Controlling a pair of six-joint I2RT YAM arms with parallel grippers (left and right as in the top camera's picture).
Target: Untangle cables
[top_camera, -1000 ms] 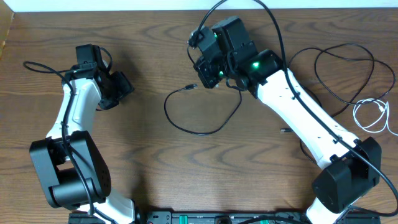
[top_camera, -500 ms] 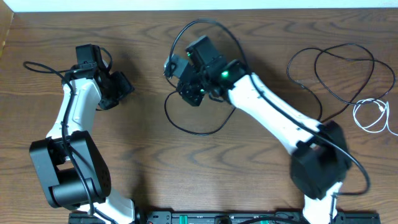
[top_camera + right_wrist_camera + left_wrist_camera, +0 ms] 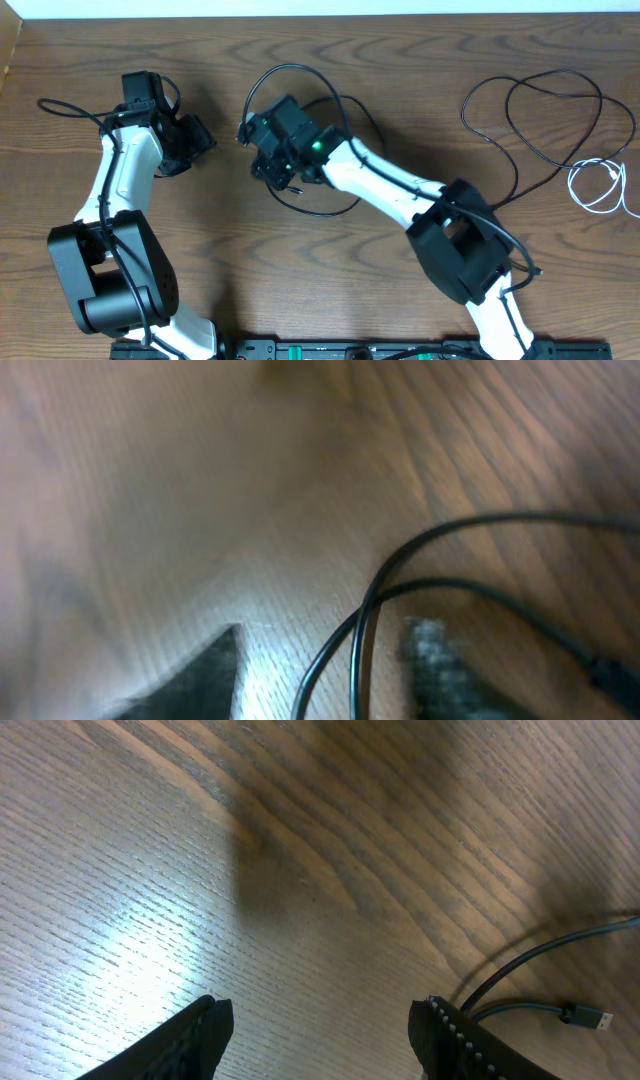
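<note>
Far to the left of the right gripper point(image 3: 268, 165), the left arm point(image 3: 120, 180) rises from its base at the near edge of the table point(image 3: 400, 60) and bends at the wrist, so the left gripper point(image 3: 190, 145) points mostly down at the table. In the left wrist view the left gripper point(image 3: 320, 1015) has its fingers spread apart over bare wood and holds nothing. A black cable point(image 3: 520, 970) with a small plug lies just past one finger. The right gripper sits low over the middle of the table. In the blurred right wrist view its fingers point(image 3: 225, 660) stand apart, and the black cable point(image 3: 370, 600) crosses itself in the gap between them without being pinched. That cable point(image 3: 320, 212) curves out just below the right gripper. The right arm point(image 3: 390, 185) stretches from the gripper down to its base on the right. Well to the right lie a second black cable point(image 3: 464, 110) in loose loops and a white cable point(image 3: 572, 185).
</note>
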